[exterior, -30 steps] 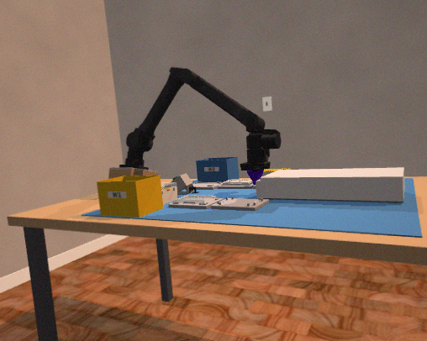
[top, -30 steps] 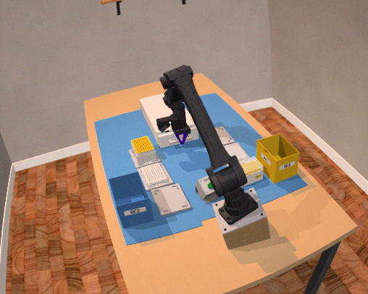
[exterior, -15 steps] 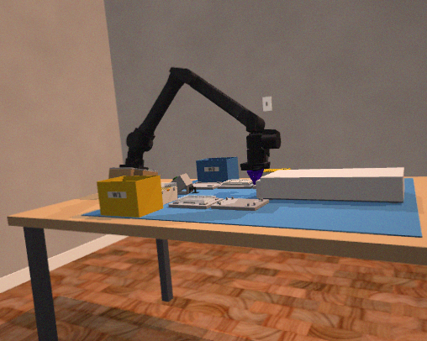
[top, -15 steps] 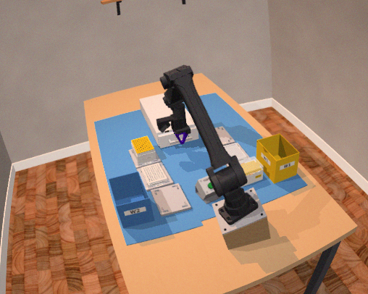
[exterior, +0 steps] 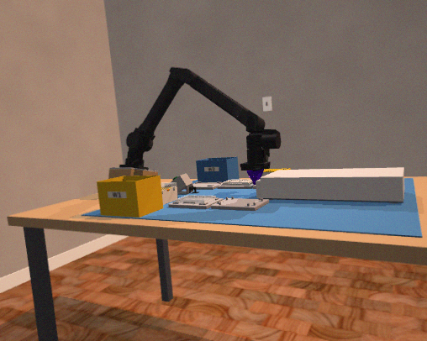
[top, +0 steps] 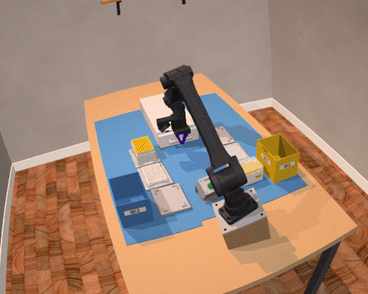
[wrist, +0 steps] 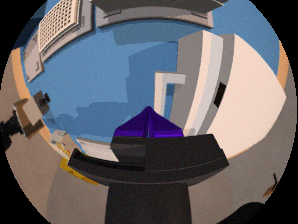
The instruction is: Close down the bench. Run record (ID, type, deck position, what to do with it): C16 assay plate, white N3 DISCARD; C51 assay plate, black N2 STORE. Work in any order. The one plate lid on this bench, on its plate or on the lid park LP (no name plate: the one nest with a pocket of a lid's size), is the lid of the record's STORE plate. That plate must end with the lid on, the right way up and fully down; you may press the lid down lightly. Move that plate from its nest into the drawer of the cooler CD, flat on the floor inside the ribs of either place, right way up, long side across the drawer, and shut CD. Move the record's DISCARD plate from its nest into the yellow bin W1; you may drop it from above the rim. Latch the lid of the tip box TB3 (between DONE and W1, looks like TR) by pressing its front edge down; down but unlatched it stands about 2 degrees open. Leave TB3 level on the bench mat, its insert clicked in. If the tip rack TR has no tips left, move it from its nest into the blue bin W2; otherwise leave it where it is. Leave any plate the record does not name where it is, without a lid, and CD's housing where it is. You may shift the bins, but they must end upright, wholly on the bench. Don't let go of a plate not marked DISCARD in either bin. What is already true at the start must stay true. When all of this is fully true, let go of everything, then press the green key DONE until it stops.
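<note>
My gripper (top: 182, 137) is shut and holds nothing. Its purple fingertips point down right at the front face of the white cooler CD (top: 167, 114), low over the blue mat. From the side my gripper (exterior: 254, 176) stands against the near end of the cooler (exterior: 331, 185). In the wrist view the fingertips (wrist: 149, 125) are beside the cooler's front and its handle (wrist: 193, 86). A white plate (top: 154, 174) lies in a nest left of centre. No black plate or lid is in view. The tip rack TR (top: 142, 146) shows a yellow top. The tip box TB3 (top: 252, 170) sits by the yellow bin W1 (top: 277, 158).
The blue bin W2 (top: 130, 200) stands at the front left, next to a flat grey nest (top: 170, 198). Two more nests (top: 229, 143) lie right of the arm. The green key DONE (top: 210, 186) is by the arm's base (top: 240, 217).
</note>
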`<state>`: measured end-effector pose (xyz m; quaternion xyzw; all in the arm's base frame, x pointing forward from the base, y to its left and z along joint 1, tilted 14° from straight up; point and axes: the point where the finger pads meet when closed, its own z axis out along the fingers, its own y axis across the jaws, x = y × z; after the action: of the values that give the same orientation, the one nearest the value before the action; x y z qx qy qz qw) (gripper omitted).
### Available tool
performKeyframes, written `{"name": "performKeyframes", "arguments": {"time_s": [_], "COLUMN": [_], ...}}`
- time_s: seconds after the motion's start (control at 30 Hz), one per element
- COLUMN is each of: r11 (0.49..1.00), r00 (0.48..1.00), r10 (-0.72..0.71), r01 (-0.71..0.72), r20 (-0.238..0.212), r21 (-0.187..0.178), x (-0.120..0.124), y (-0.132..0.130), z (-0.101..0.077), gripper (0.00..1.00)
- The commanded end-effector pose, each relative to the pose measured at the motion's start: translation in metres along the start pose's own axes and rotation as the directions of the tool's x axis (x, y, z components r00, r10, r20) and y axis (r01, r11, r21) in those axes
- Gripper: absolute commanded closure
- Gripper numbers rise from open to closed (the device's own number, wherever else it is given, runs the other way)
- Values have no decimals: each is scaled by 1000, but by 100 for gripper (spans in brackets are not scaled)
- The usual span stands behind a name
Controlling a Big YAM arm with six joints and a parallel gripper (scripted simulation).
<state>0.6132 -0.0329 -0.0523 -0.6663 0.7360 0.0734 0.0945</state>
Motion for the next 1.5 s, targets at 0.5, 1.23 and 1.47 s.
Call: {"name": "performKeyframes", "arguments": {"time_s": [0.5,1.23,1.47], "r11": [997,997,997], "r00": [1000,1000,1000], "r10": [-17,-16,-16], "r01": [17,17,16], "r20": [-1,-1,-1], "r21": [71,70,69], "x": [-10,-7,-6], "y": [-6,21,31], "z": [-28,-26,-25], "gripper": [100,100,100]}}
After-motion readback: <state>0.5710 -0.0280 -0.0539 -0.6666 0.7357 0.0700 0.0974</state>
